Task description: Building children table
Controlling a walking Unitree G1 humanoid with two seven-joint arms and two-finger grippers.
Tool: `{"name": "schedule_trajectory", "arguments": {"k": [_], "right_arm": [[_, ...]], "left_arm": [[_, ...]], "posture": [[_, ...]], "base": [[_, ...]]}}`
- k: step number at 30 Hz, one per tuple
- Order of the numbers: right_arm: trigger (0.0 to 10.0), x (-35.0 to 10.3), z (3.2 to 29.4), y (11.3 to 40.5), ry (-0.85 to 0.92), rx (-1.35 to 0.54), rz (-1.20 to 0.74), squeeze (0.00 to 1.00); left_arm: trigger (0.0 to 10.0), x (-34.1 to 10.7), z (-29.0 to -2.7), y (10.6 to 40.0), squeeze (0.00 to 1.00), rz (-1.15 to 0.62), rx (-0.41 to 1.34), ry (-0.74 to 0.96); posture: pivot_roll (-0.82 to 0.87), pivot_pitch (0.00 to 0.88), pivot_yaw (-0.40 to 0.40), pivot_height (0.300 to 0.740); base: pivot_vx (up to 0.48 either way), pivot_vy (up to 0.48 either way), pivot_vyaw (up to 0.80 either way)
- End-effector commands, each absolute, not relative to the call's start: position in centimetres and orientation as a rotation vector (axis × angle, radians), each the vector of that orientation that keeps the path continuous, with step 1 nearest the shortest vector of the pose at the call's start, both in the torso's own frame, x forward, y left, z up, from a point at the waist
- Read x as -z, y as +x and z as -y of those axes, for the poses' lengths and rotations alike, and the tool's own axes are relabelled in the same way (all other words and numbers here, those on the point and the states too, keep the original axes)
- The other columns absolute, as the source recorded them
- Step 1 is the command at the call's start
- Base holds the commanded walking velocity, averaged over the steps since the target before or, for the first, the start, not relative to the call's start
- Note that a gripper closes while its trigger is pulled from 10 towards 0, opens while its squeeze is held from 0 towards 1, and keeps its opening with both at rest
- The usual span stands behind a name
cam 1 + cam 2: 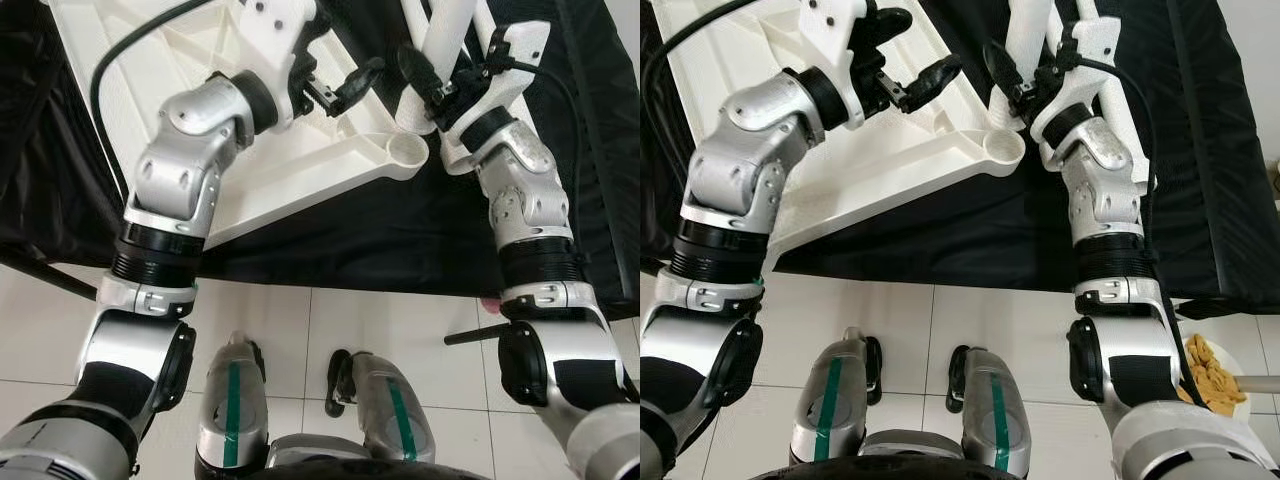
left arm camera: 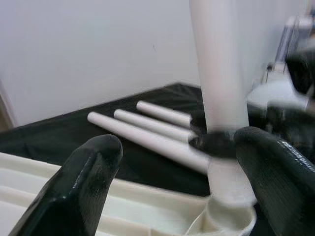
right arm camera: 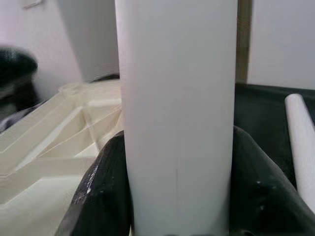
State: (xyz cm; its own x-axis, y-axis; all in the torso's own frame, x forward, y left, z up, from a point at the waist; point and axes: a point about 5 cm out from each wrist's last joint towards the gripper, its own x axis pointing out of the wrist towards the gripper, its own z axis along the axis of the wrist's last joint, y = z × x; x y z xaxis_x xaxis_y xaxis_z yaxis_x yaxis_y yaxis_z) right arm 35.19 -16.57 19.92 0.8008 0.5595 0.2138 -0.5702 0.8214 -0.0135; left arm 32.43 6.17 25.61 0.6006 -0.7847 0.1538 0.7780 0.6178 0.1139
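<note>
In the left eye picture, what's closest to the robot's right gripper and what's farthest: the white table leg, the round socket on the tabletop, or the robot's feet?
1. White table leg: clamped in the right gripper.
2. Round socket: at the tabletop corner, just below the gripper.
3. Robot's feet: far down on the tiled floor.

Round white container with a crumpled yellow cloth on tiled floor point(image 1: 940, 320).

We see a white tabletop point(image 1: 300, 170) of smooth moulded plastic with a faint sheen, and a white leg point(image 3: 177, 118) of matt plastic tube. The black cloth point(image 1: 400, 240) under them looks thin and slightly shiny. Lower in the frame, glossy pale tiles point(image 1: 380, 320) cover the floor. Both grippers' fingers point(image 2: 83, 187) look like matt black rubber.
</note>
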Motion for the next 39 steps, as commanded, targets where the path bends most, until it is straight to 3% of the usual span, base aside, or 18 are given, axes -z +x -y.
{"name": "schedule_trajectory", "arguments": {"k": [1, 21, 30, 31, 32, 33, 35, 36, 39], "right_arm": [[10.0, -19.9, 16.4, 34.9, 0.049, -0.648, 0.208, 0.0], [10.0, -19.2, 14.4, 32.1, -0.056, -1.035, 0.14, 0.0], [10.0, -19.1, 14.8, 31.9, -0.107, -1.066, 0.115, 0.0], [10.0, -19.1, 14.8, 31.9, -0.108, -1.065, 0.114, 0.0], [10.0, -19.1, 15.0, 31.9, -0.11, -1.057, 0.114, 0.0], [10.0, -19.1, 15.0, 32.0, -0.111, -1.048, 0.117, 0.0], [10.0, -19.1, 15.1, 32.1, -0.111, -1.041, 0.119, 0.0], [10.0, -19.1, 15.2, 32.1, -0.108, -1.035, 0.122, 0.0], [10.0, -19.2, 15.2, 32.1, -0.106, -1.032, 0.124, 0.0]], "left_arm": [[10.0, -26.6, -5.3, 31.6, 0.0, 0.22, 1.054, 0.032], [10.0, -29.4, -1.5, 31.6, 0.0, 0.153, 1.308, -0.133], [10.0, -30.7, -1.5, 32.0, 0.0, 0.082, 1.351, -0.245], [8.5, -30.9, -1.6, 32.0, 0.0, 0.078, 1.354, -0.259], [8.5, -31.3, -1.8, 32.1, 0.0, 0.077, 1.359, -0.281], [4.7, -31.6, -2.0, 32.1, 0.0, 0.081, 1.363, -0.3], [4.7, -31.9, -2.1, 32.1, 0.0, 0.083, 1.366, -0.311], [0.0, -32.3, -2.3, 32.2, 0.0, 0.09, 1.37, -0.326], [0.0, -32.9, -2.8, 32.2, 0.0, 0.113, 1.372, -0.341]], "posture": [[0.11, 0.0, -0.059, 0.74], [0.08, 0.0, -0.038, 0.74], [0.07, 0.0, -0.037, 0.74], [0.07, 0.0, -0.037, 0.74], [0.07, 0.0, -0.036, 0.74], [0.07, 0.0, -0.034, 0.74], [0.07, 0.0, -0.034, 0.74], [0.07, 0.0, -0.033, 0.74], [0.07, 0.0, -0.031, 0.74]], "base": [[0.0, 0.0, 0.0], [0.0, 0.0, 0.0], [0.0, 0.0, 0.0], [0.0, 0.0, 0.0], [0.0, 0.0, 0.0], [0.0, 0.0, 0.0], [0.0, 0.0, 0.0], [0.0, 0.0, 0.0], [0.0, 0.0, 0.0]]}}
